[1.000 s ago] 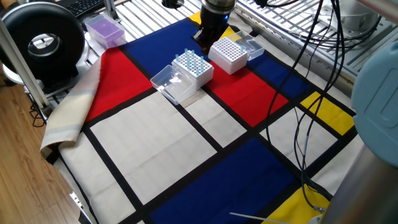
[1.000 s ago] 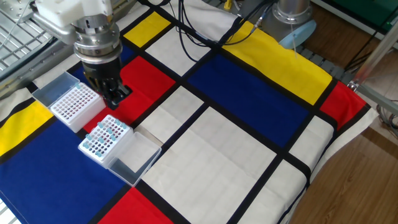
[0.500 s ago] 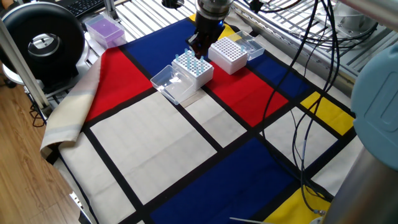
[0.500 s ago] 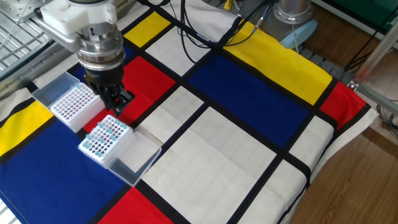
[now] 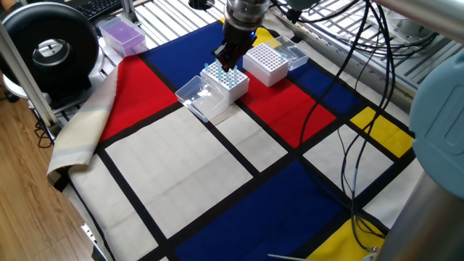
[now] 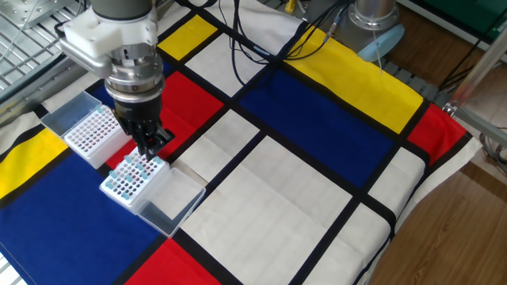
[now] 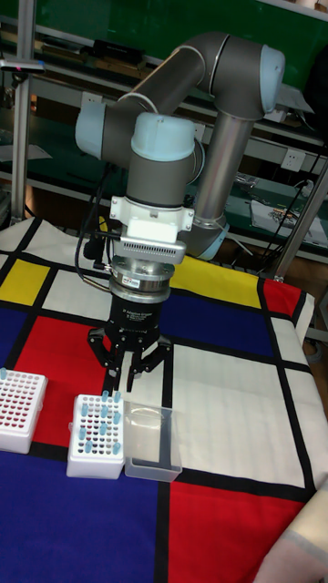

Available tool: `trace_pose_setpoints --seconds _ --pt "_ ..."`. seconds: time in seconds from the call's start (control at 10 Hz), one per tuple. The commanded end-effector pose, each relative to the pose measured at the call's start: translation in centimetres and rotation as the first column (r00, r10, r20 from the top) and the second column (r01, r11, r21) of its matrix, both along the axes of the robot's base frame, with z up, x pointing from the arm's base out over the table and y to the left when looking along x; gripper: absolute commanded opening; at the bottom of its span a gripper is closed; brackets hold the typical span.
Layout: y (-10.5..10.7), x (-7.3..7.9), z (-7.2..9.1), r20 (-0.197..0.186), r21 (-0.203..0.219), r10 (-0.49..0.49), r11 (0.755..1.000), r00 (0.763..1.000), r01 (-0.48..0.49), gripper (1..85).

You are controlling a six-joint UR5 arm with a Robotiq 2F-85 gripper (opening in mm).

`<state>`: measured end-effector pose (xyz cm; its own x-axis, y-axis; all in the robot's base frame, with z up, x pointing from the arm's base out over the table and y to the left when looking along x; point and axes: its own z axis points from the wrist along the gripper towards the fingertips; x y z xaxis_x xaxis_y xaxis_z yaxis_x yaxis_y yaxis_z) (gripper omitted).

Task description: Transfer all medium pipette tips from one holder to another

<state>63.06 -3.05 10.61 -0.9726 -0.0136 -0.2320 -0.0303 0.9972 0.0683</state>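
The medium pipette tips (image 5: 222, 72) (image 6: 129, 173) (image 7: 97, 422) are pale-blue cones standing in a white perforated holder (image 5: 230, 87) (image 6: 119, 193) (image 7: 96, 463). My gripper (image 5: 224, 62) (image 6: 149, 150) (image 7: 122, 389) hangs point-down just above that holder's far edge. Its fingers are partly open, and I see nothing between them. A second white holder (image 5: 264, 64) (image 6: 92, 133) (image 7: 19, 409) stands beside the first. It shows mostly bare holes, with one blue tip at its far corner in the tall fixed view.
A clear lid (image 5: 197, 96) (image 6: 169, 203) (image 7: 150, 443) lies hinged open beside the tip holder, and another clear lid (image 5: 293, 52) (image 6: 66, 113) sits behind the second holder. A purple box (image 5: 122, 34) and a black round device (image 5: 49, 49) stand at the cloth's edge. Cables (image 5: 362, 109) hang nearby.
My gripper has moved from beside the second holder across to above the holder with the tips, and it sits a little lower. The holders and lids have not moved.
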Motion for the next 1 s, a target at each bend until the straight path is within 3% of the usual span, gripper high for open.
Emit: trace_pose_setpoints --seconds 0.0,0.9 --pt "0.7 0.3 -0.7 0.025 0.031 0.000 1.000 1.000 -0.001 23.0" --pt "0.5 -0.8 -1.8 0.051 0.066 0.033 0.997 0.998 -0.036 21.3"
